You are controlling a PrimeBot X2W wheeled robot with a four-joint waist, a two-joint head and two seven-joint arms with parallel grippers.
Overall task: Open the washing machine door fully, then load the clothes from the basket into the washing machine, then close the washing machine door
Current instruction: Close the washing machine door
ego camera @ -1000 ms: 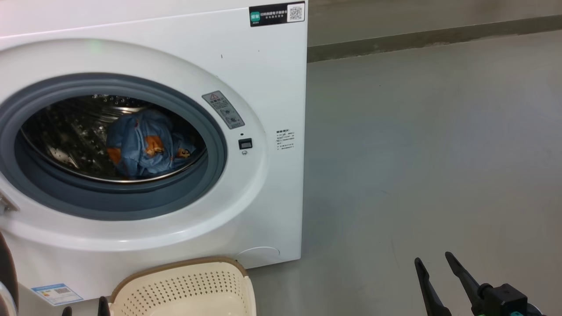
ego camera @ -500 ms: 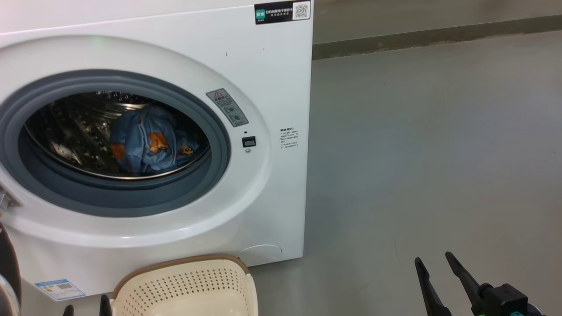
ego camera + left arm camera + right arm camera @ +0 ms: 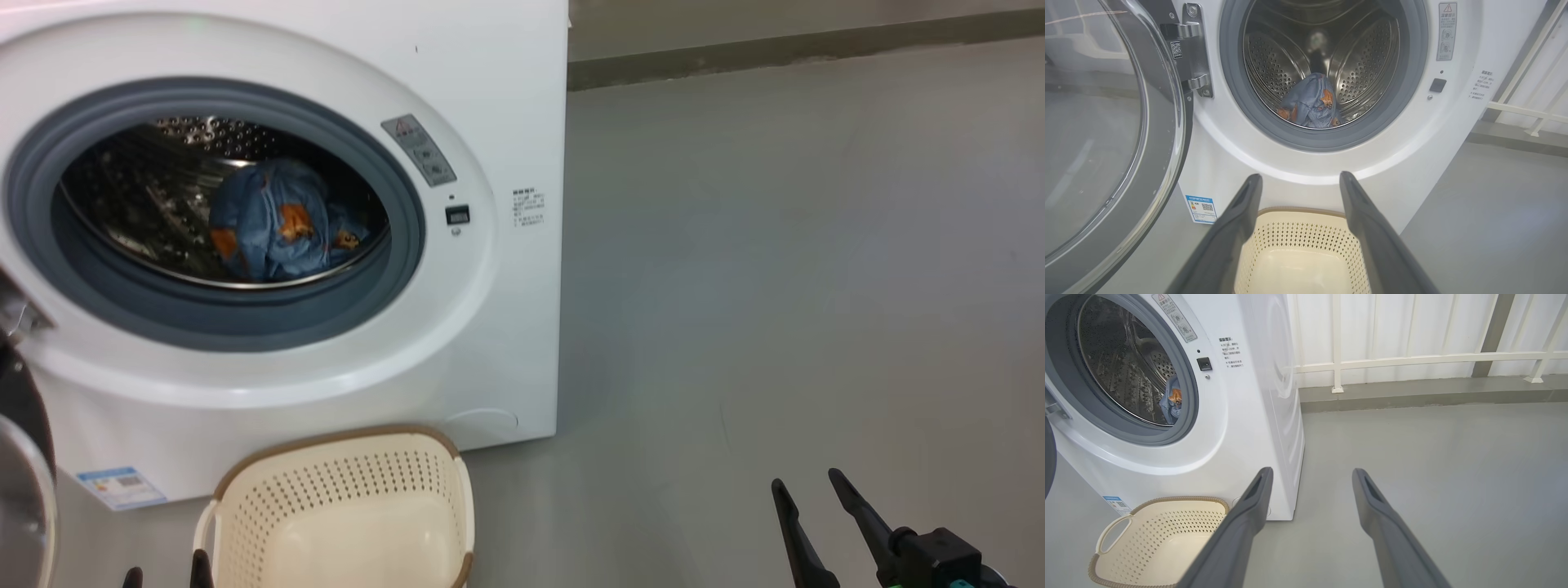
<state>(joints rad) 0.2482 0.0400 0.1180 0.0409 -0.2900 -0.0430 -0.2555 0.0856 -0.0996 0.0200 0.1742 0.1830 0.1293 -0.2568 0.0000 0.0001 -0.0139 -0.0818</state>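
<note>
Left gripper by the basket and right gripper over the floor both hung spread and empty, while the clothes lay inside the washing machine, its door standing open at left.

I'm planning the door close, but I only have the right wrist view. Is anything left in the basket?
Observer: In the head view, the part of the basket floor that I can see is bare.
Operator: Where is the door?
Observer: The washing machine door stands swung wide open at the left of the washing machine, on its metal hinge.
Operator: And the left gripper?
Observer: The left gripper is open and holds nothing, with its fingers pointing toward the basket and the drum opening.
</note>
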